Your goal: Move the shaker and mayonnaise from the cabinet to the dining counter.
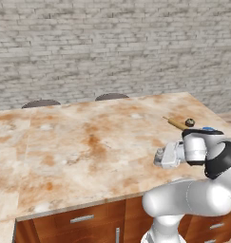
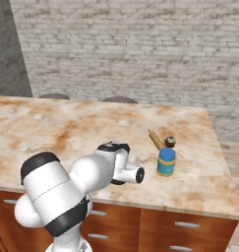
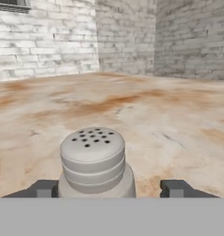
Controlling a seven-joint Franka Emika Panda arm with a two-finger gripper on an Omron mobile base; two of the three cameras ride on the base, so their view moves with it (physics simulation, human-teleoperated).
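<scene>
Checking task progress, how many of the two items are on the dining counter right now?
2. The shaker stands on the counter between the open jaws; the mayonnaise stands near the right end, beside a rolling pin.

The setting is a rendered domestic kitchen; the evidence is as follows. A wide marble-look dining counter (image 2: 91, 128) with orange-brown blotches sits on a brown wood base with silver-handled drawers (image 2: 187, 225); a whitewashed brick wall (image 2: 140, 54) rises behind the counter; two dark seat backs (image 1: 111, 96) show past the counter's far edge; a wooden rolling pin (image 2: 155, 139) and a blue-lidded jar (image 2: 166, 162) rest on the counter near its right end.
</scene>
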